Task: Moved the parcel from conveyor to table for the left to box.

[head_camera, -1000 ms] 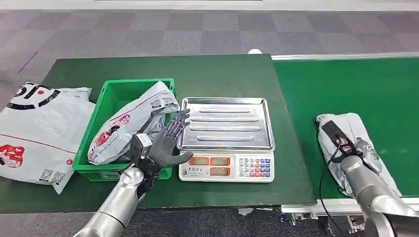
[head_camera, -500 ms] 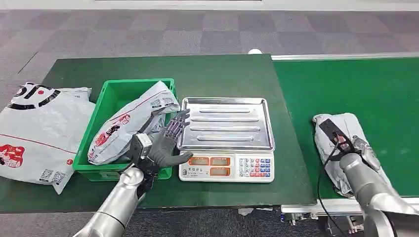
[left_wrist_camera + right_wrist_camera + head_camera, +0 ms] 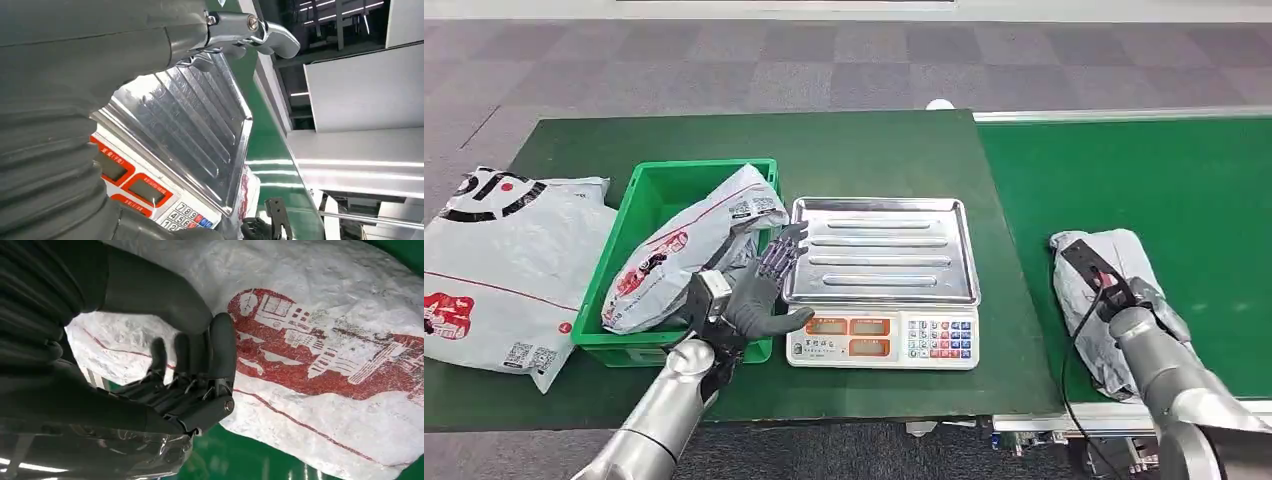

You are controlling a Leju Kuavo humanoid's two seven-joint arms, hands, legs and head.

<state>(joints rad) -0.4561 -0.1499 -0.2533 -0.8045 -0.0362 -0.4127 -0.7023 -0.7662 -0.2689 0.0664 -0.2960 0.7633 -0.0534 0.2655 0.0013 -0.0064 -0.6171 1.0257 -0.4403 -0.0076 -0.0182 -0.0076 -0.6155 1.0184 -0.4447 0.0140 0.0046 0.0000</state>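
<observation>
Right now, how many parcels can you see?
3: conveyor parcel under the right hand; one in the green bin; one on the table's left edge. Others may lie hidden beneath.

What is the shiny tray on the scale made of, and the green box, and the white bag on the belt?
The tray looks like polished metal: silvery, ribbed, mirror-like. The green box looks like hard moulded plastic with a thick rim. The bag looks like thin plastic film, crinkled and matte, printed in red.
</observation>
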